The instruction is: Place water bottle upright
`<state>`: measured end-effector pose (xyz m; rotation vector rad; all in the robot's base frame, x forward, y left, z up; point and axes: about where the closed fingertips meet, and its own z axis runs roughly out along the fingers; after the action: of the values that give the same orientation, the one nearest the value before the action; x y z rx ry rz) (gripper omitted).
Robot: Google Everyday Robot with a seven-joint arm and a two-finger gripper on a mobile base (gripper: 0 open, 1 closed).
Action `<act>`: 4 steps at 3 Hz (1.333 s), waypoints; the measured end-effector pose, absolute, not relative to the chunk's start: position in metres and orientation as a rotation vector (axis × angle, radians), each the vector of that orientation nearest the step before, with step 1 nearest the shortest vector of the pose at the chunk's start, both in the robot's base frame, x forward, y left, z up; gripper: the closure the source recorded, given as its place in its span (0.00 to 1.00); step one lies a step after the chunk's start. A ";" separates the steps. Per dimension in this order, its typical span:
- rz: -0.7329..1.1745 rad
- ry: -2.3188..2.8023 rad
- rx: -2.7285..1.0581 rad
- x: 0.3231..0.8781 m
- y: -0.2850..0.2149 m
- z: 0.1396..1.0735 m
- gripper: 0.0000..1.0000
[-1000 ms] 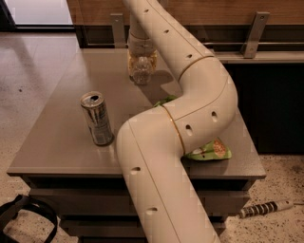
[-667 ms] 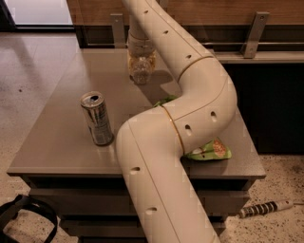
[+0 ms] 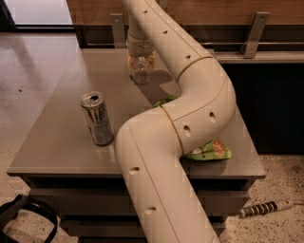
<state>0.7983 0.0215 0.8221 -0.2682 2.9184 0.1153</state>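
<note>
Water bottle: clear ribbed plastic, glinty. Gripper, at the bottle's top over the table's far part: cream, matt. Arm: smooth cream plastic shell, satin. Can: shiny metal. Table: grey, smooth, semi-matt. Packet: glossy green wrapper. Floor: polished speckled stone. Back panel: wood.

**Arm shell: what we see**

We see one arm, with a cream, slightly glossy shell throughout. The links are fat round tubes joined by smooth rounded elbows. Thin dark-gold seam lines ring the joints, one at the mid elbow and one further up. Small dark oval recesses are dotted along every link; we can't tell whether they are screw holes or vents. No cables or lettering show. The gripper sits at the arm's far end, upper middle of the camera view, and its base is the same cream with a ring seam.
</note>
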 end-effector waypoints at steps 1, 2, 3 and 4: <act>0.083 2.878 -0.256 0.802 0.009 0.839 1.00; 0.067 2.835 -0.238 0.804 -0.006 0.859 1.00; 0.109 2.783 -0.240 0.805 -0.021 0.877 1.00; 0.265 2.678 -0.318 0.811 -0.038 0.894 1.00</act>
<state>0.8108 -0.0384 0.8939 -0.3178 2.6778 0.2652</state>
